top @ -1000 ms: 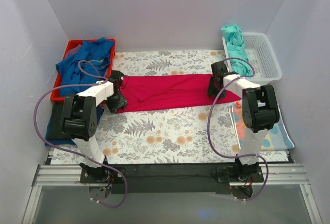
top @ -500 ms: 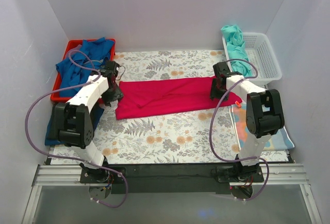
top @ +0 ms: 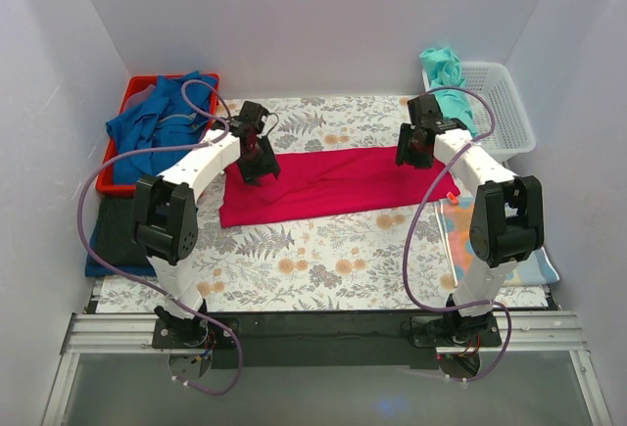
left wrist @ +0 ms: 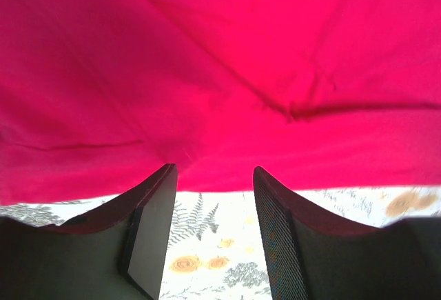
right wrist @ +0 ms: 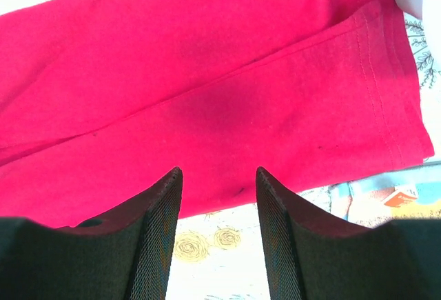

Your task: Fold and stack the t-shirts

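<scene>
the pink tee (top: 323, 186) lies as a long band on the surface (top: 313, 250). over its ends the left tool (top: 257, 164) and right tool (top: 414, 150) hang released, empty; best pinch all layers at matching corners together.

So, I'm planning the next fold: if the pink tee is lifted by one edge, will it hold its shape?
Probably not: the pink tee lies flat with soft creases, so it should droop. It looks thin, so likely light. Pushed, it would probably bunch rather than slide on the table.
</scene>
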Tool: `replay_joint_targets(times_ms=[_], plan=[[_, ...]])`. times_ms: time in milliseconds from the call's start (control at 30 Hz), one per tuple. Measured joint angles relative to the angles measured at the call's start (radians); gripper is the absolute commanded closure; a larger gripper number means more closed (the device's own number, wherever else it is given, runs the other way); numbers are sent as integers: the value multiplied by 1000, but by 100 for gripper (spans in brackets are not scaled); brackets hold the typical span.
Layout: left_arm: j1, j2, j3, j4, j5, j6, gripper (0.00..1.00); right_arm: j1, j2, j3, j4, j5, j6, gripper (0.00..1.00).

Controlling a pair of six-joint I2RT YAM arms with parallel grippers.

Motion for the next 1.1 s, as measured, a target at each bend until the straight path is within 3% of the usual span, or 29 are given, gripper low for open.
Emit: replay_joint_targets(times_ms=[333,500,700,1100], plan=[[-27,9,-98,3,23,10,53,0,8,0,-14,5,0,47],[-23,10,-154,18,27,8,58,0,35,-1,-15,-3,1,46],[-23,28,-135,53,29,11,68,0,37,-22,-15,-2,1,47],[-23,103,-84,72,29,19,100,0,37,-43,-18,14,-8,48]])
